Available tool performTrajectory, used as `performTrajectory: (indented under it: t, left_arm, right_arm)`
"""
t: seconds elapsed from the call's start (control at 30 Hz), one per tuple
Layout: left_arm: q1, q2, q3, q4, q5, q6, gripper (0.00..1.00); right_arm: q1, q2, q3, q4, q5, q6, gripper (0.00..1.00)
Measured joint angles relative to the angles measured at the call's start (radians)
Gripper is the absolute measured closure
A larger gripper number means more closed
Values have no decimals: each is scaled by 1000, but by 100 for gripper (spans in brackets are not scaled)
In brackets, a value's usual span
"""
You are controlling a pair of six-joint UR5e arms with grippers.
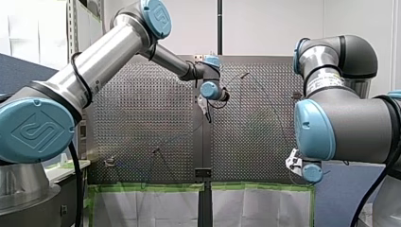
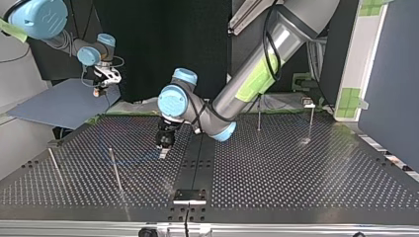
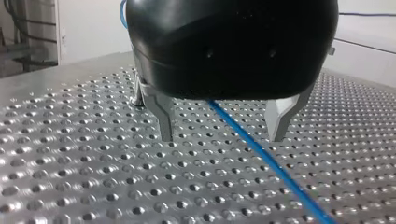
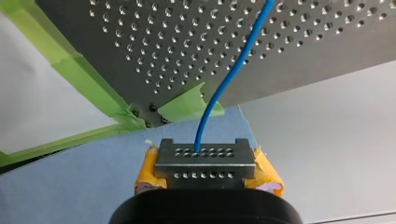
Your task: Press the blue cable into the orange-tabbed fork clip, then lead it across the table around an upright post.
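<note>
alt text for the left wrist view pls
My left gripper is open low over the perforated table. A blue cable runs between its metal fingers, clear of both.

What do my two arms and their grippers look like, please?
My left arm is silver with blue, logo-stamped joint caps and a black cable; my left gripper is black with metal fingers. My right arm is grey with blue caps; my right gripper has yellow pads.
</note>
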Motion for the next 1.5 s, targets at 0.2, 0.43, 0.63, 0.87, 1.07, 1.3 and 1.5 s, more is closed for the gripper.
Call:
performTrajectory:
  t: [0.2,0.43,0.63,0.87,1.07,1.3,1.5]
  left_arm:
    - [0,0,0,-44,-34,-59,4]
    - [0,0,0,-51,-72,-96,4]
    - [0,0,0,-51,-104,-102,4]
    - [-9,2,0,-66,-168,-105,4]
    - [-24,4,0,-91,-210,-107,4]
    - [-39,14,0,-114,-250,-105,4]
    - [-54,32,-1,-120,-253,-104,4]
  right_arm:
    - [4,1,0,-49,-12,-28,100]
    - [-6,9,-9,-114,-71,-71,100]
    - [-22,45,-30,-146,-108,-94,100]
    - [-36,55,-34,-148,-113,-104,100]
    - [-37,56,-34,-146,-114,-105,100]
    - [-37,58,-34,-144,-114,-103,100]
    - [-37,59,-34,-144,-120,-101,100]
